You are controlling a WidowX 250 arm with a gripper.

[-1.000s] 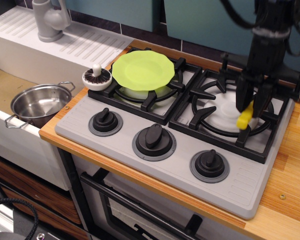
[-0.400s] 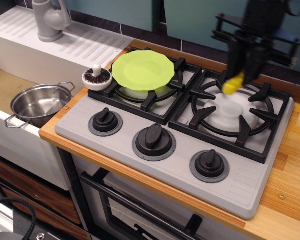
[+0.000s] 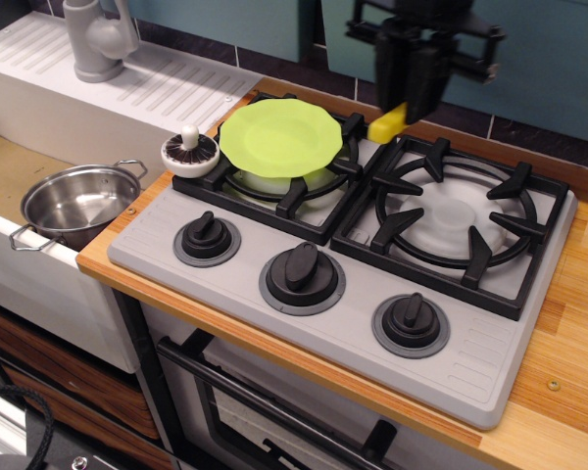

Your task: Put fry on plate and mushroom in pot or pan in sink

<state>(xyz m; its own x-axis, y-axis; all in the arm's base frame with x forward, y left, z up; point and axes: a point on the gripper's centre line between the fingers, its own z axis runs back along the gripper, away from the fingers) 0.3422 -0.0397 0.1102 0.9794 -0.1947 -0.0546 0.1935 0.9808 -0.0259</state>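
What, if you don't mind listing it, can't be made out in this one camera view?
- Gripper: top cut off by the frame's upper edge; its dark fingers blend together.
- Fry: upper end hidden between the fingers.
- Burner under the plate: mostly covered by it.
- Sink: cut off at the left edge.

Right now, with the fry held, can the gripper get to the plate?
Probably yes: the gripper holds the fry just right of the plate, whose top is bare and unobstructed.
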